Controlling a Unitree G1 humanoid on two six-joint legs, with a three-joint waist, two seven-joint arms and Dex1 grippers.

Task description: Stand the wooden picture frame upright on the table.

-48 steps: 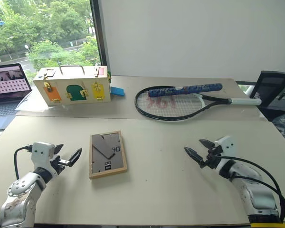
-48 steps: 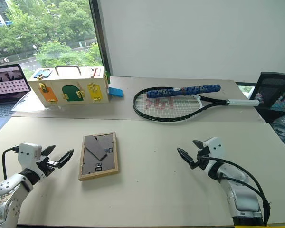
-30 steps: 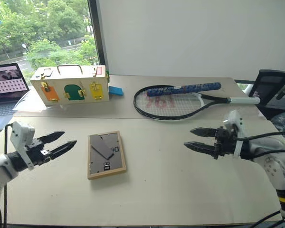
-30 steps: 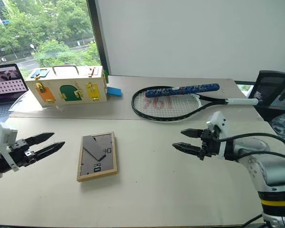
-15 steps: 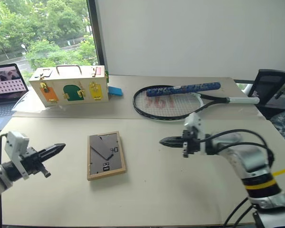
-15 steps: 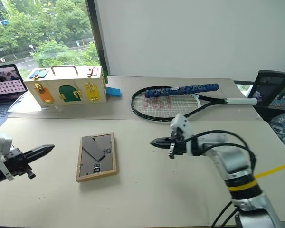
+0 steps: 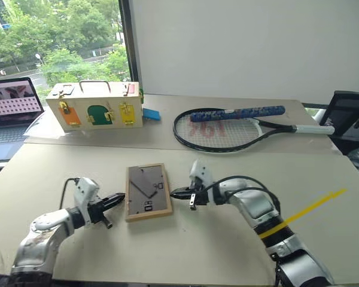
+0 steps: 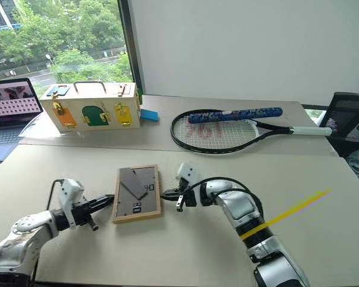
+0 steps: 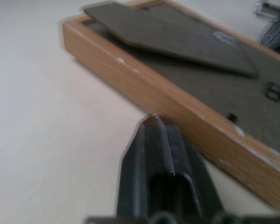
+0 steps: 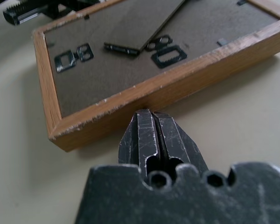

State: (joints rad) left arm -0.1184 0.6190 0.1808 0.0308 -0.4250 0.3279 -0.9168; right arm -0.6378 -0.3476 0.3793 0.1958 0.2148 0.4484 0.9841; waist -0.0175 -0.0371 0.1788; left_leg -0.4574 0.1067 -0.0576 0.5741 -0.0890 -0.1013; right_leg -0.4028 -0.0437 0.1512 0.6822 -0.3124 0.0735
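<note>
The wooden picture frame (image 7: 148, 192) lies flat on the table (image 7: 227, 251), dark grey back panel and stand leg facing up. My left gripper (image 7: 121, 197) is shut, and its tip is at the frame's left long side. In the left wrist view the tip (image 9: 154, 122) is right against the wooden edge (image 9: 144, 81). My right gripper (image 7: 175, 193) is shut too. Its tip is at the frame's right long side, and it sits just short of the wood (image 10: 177, 84) in the right wrist view. Neither gripper holds anything.
A wooden box with coloured latches (image 7: 99, 106) and a small blue block (image 7: 150, 113) stand at the back left. A laptop (image 7: 9, 104) is beyond them. A tennis racket (image 7: 227, 128) lies at the back. A yellow strip (image 7: 305, 206) sticks out from my right arm over the table on the right, and a black chair (image 7: 350, 113) is off that edge.
Both grippers have shut, dropped to the table and moved inward from either side up to the frame's long edges. The frame itself has stayed flat.
</note>
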